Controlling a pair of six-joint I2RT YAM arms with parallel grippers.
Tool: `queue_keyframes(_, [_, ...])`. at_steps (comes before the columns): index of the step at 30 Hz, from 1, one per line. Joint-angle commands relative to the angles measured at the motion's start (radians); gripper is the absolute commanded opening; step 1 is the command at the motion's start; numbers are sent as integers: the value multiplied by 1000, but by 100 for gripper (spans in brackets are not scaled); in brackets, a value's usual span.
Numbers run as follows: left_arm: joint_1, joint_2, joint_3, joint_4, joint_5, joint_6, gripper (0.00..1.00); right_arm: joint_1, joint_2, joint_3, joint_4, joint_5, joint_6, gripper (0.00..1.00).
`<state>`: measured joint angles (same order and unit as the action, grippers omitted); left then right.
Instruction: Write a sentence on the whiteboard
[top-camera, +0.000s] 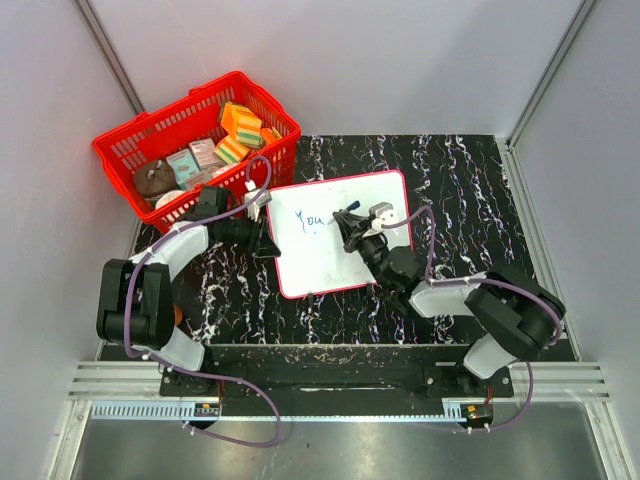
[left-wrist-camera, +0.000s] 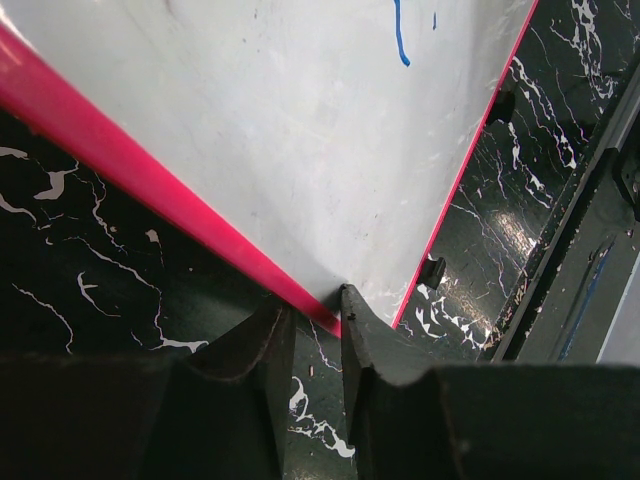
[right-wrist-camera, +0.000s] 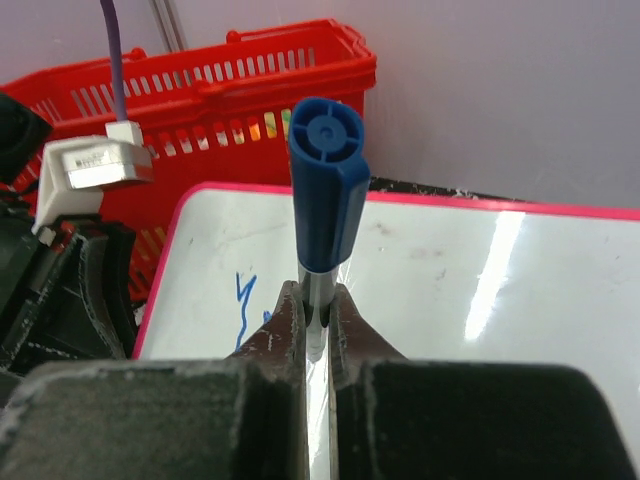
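Observation:
The whiteboard (top-camera: 335, 260), white with a thin red frame, stands at a slant in the middle of the black marbled table. Blue marker writing (top-camera: 311, 220) reading "You" sits at its upper left; part of it shows in the right wrist view (right-wrist-camera: 243, 300) and one stroke in the left wrist view (left-wrist-camera: 400, 35). My right gripper (top-camera: 355, 232) is over the board, shut on a blue marker (right-wrist-camera: 326, 200) that is held roughly level, its butt end toward the camera and its tip hidden. My left gripper (top-camera: 266, 240) is at the board's left edge, its fingertips closed on the red frame (left-wrist-camera: 200, 215) near a corner.
A red basket (top-camera: 130, 150) with sponges and small packs stands at the back left, close to the board's corner, and shows in the right wrist view (right-wrist-camera: 250, 80). Two small black feet (left-wrist-camera: 433, 270) stick out from the board's edge. Grey walls enclose the table.

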<state>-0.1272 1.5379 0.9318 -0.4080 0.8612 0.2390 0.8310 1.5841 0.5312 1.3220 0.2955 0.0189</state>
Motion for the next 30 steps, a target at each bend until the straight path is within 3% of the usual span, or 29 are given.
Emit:
queue_keyframes(1, [-11,-35,9,40,-1,48,0,-7,-79,22,79,19,-51,0])
queue_keyframes(13, [-11,-41,6,40,1,46,0,-58,-24,125,-69,-18,-27,0])
queue_keyframes(30, [-12,-36,9,40,2,45,0,-59,-3,79,-47,-9,1,0])
